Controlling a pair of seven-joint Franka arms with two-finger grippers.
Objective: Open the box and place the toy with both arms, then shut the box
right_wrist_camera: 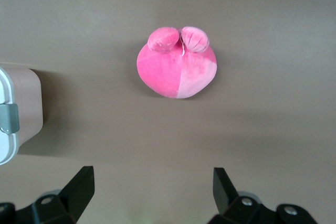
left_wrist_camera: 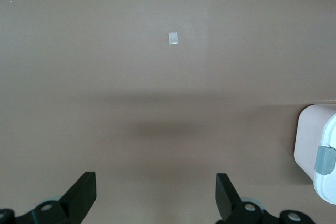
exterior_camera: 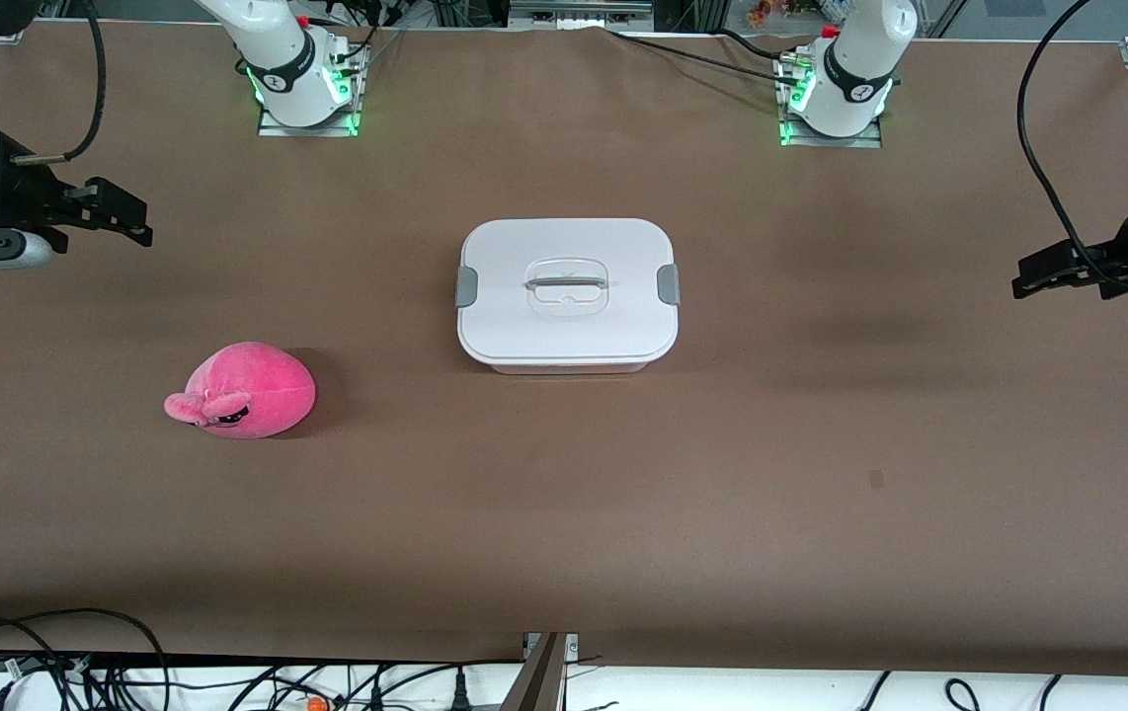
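The box (exterior_camera: 567, 294) stands in the middle of the table, its white lid shut with grey clips at both ends and a clear handle on top. Its edge shows in the left wrist view (left_wrist_camera: 320, 153) and in the right wrist view (right_wrist_camera: 18, 114). The pink plush toy (exterior_camera: 246, 391) lies on the table toward the right arm's end, nearer the front camera than the box; it shows in the right wrist view (right_wrist_camera: 177, 67). My right gripper (exterior_camera: 124, 215) is open and empty over the table's right-arm end. My left gripper (exterior_camera: 1043, 274) is open and empty over the left-arm end. Both arms wait.
A small pale tape square (left_wrist_camera: 173, 38) lies on the brown table (exterior_camera: 564, 513). Cables hang along the front edge (exterior_camera: 228, 681). The arm bases (exterior_camera: 307, 94) stand at the table's robot edge.
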